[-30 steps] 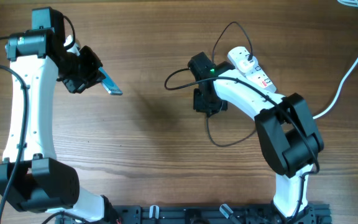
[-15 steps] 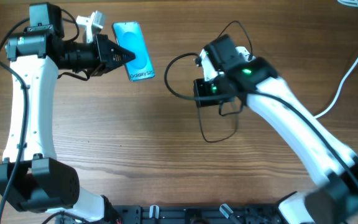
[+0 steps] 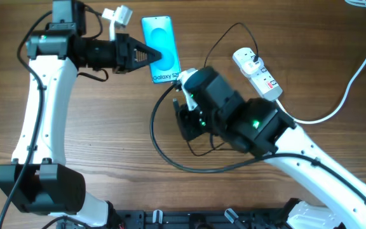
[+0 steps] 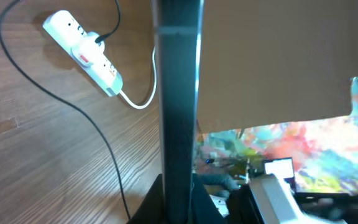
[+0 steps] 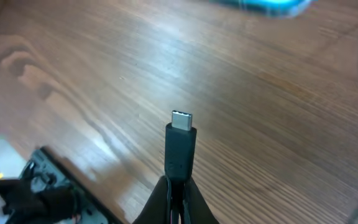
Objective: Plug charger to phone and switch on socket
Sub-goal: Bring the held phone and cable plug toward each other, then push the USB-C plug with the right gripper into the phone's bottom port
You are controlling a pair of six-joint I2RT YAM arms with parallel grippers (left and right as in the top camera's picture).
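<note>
The mating step is in hand. The left gripper [image 3: 143,56] has its jaws clamped on the phone [image 3: 160,46] at upper centre. The phone's long axis runs top to bottom, its lower end toward the right gripper [image 5: 178,190], whose jaws pinch the charger [image 5: 181,146] with the tip aimed at the phone. Next, the tip needs lining up squarely with that end. The socket [image 3: 259,71] waits at the phone's lower end.

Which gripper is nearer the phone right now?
Left. The left gripper clamps the phone itself; the right gripper, holding the charger connector, sits just off the phone's lower end, not touching.
</note>
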